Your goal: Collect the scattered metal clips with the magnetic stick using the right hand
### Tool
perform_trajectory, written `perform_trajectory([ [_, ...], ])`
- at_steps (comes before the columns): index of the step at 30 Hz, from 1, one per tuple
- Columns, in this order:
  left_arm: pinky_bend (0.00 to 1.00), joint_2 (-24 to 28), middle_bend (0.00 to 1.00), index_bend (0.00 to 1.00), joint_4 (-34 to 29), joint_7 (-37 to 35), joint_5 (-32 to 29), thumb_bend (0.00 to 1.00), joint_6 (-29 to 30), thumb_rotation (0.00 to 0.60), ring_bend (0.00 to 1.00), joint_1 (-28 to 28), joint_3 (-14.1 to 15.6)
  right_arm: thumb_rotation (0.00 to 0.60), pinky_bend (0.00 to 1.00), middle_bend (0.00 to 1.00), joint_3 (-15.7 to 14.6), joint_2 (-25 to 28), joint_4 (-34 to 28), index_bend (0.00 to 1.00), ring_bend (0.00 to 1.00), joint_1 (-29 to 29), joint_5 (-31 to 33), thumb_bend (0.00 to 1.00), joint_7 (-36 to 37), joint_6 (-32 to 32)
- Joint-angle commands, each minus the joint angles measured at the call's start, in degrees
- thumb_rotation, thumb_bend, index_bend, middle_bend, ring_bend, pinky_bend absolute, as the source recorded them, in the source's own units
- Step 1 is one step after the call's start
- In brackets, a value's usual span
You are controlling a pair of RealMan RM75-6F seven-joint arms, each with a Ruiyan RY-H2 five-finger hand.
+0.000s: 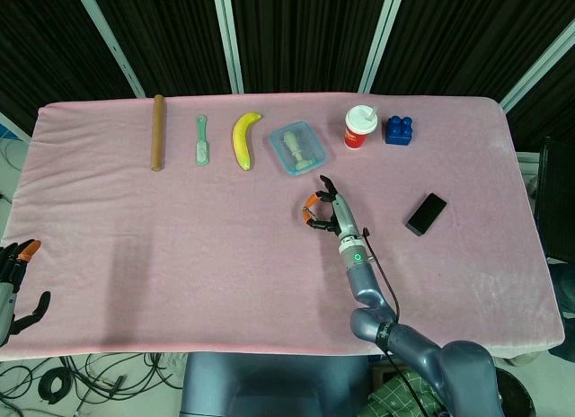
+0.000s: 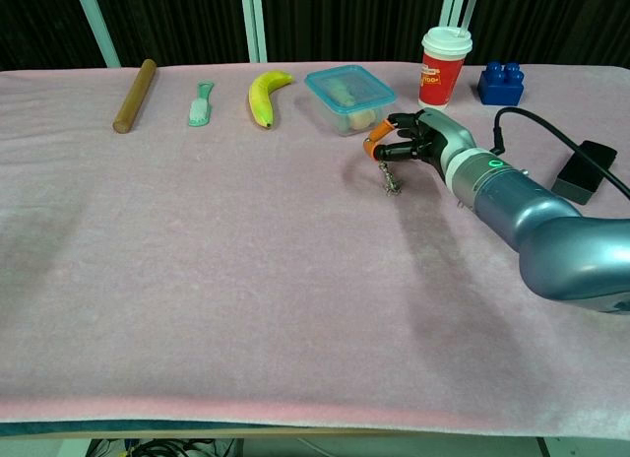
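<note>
Your right hand (image 2: pixel 413 142) sits mid-table, just at 5 o'clock of the clear food container (image 2: pixel 346 97), fingers curled round the magnetic stick (image 2: pixel 387 166), gripping it. In chest view the stick hangs down from the orange fingertips (image 2: pixel 375 143), w/ a clump of metal clips (image 2: pixel 393 187) clinging to its lower end, right at the pink tablecloth (image 2: pixel 217 280); can't tell if the clump touches the cloth. In head view the same hand (image 1: pixel 327 212) shows, stick too small to make out there.

Your left hand (image 1: pixel 13 282) is at the table's 8 o'clock corner, off the near-left edge, fingers apart, holding nothing.

Along the far edge, from 10 to 2 o'clock: wooden rolling pin (image 1: pixel 158 131), green brush (image 1: pixel 202 140), banana (image 1: pixel 243 138), the container w/ something pale inside, red cup w/ lid and straw (image 1: pixel 360 127), blue building block (image 1: pixel 399 129). Black phone (image 1: pixel 426 213) lies at 3 o'clock of your right hand, apart from it. A black cable (image 2: pixel 551 142) loops over the right forearm.
</note>
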Motion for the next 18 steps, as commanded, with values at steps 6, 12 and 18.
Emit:
perform_trajectory([
  [6, 0.0, -0.09, 0.08, 0.07, 0.06, 0.14, 0.04, 0.42, 0.15, 0.6, 0.0, 0.08, 0.02, 0.6, 0.17, 0.0, -0.67, 0.54, -0.57, 0.66, 0.0, -0.99, -0.66, 0.39, 1.36, 0.5],
  [12, 0.0, -0.11, 0.08, 0.07, 0.07, 0.22, 0.03, 0.42, 0.16, 0.6, 0.0, 0.08, -0.01, 0.6, 0.17, 0.0, -0.87, 0.77, -0.94, 0.66, 0.0, -1.34, -0.93, 0.39, 1.97, 0.79],
  [18, 0.0, -0.13, 0.08, 0.07, 0.09, 0.19, 0.02, 0.42, 0.18, 0.6, 0.0, 0.09, -0.01, 0.6, 0.17, 0.0, -0.88, 0.92, -1.38, 0.66, 0.0, -1.44, -0.87, 0.39, 2.27, 0.63],
])
